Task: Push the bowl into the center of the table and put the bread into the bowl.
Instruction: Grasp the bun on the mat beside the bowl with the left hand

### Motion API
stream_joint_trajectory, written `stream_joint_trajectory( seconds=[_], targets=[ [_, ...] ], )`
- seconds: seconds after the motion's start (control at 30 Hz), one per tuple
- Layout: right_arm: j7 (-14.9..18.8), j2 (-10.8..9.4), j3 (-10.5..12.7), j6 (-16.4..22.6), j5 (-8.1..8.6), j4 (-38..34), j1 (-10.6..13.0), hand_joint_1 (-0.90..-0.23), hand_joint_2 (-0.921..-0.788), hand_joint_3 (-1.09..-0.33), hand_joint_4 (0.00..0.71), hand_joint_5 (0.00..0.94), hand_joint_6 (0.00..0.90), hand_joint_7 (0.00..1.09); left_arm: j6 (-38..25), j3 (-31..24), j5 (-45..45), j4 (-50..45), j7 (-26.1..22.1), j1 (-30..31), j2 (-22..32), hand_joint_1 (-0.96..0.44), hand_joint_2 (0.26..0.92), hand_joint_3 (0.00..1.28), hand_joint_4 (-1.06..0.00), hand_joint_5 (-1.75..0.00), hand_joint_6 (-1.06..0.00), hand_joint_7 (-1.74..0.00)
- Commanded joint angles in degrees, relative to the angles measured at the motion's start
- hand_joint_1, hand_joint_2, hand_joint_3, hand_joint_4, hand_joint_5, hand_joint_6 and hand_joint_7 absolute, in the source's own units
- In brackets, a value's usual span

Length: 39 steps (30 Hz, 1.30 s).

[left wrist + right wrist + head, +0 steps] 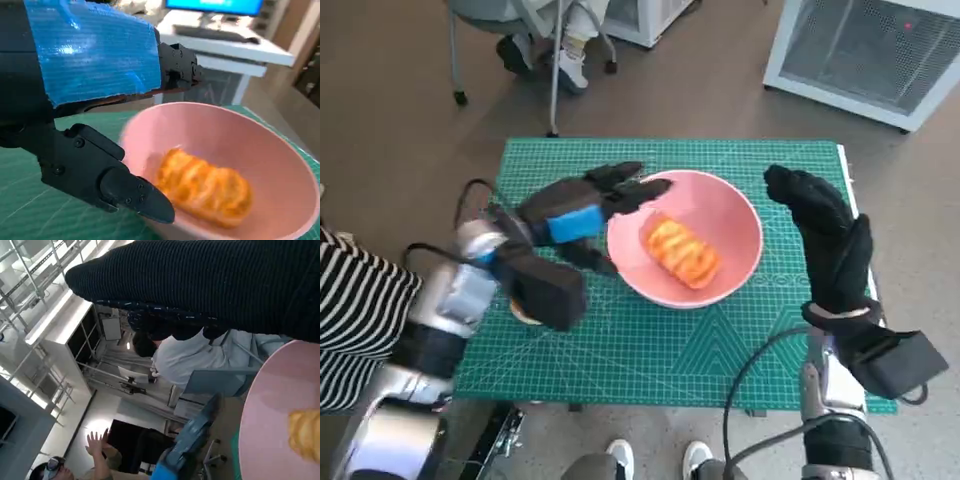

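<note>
Left robot hand point(582, 218) sits right at the pink bowl point(725, 215) rim, fingers spread wide, holding nothing. Right robot hand point(823, 235) hovers open just beside the bowl's right side. Bread point(681, 251) already lies inside the bowl, long axis diagonal, nearer the left hand. Bowl looks roughly mid-table point(640, 350), but I'd say not done yet.

Pale silver-grey forearms trail thin black cables — the black plastic left hand point(582, 222) carries a bright blue tape patch and small screws, the right hand point(825, 238) a black knitted glove.
</note>
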<state>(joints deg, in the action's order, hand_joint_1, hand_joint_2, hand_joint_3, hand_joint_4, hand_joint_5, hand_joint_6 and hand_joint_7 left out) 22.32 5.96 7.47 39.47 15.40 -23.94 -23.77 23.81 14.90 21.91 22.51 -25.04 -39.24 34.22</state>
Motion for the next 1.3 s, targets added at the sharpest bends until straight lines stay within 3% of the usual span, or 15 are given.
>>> stream_joint_trajectory(
  seconds=[0.03,0.57,1.3],
  targets=[
    [-0.3,-0.3,-0.1,-0.4,-0.46,-0.4,1.2,-0.649,-0.921,-0.797,0.139,0.001,-0.001,0.54,-1.0,-2.9,-2.7,-3.4,-3.6,3.3,4.1,-0.56,0.803,0.0,0.0,0.0,-0.06,0.0],
    [-0.1,-0.6,-0.9,-0.3,-0.74,-1.0,0.6,-0.652,-0.921,-0.808,0.131,0.0,-0.001,0.53,-9.5,-5.1,3.4,-12.4,-7.1,12.2,12.2,-0.41,0.767,0.0,0.0,0.0,-0.07,-0.01],
    [0.9,-0.2,-2.1,-2.1,-0.15,-0.8,0.0,-0.633,-0.921,-0.845,0.109,0.0,-0.001,0.48,-16.1,-5.6,-6.0,-11.2,-19.8,13.7,12.3,-0.23,0.759,0.01,-0.01,0.0,-0.1,-0.03]
  ],
)
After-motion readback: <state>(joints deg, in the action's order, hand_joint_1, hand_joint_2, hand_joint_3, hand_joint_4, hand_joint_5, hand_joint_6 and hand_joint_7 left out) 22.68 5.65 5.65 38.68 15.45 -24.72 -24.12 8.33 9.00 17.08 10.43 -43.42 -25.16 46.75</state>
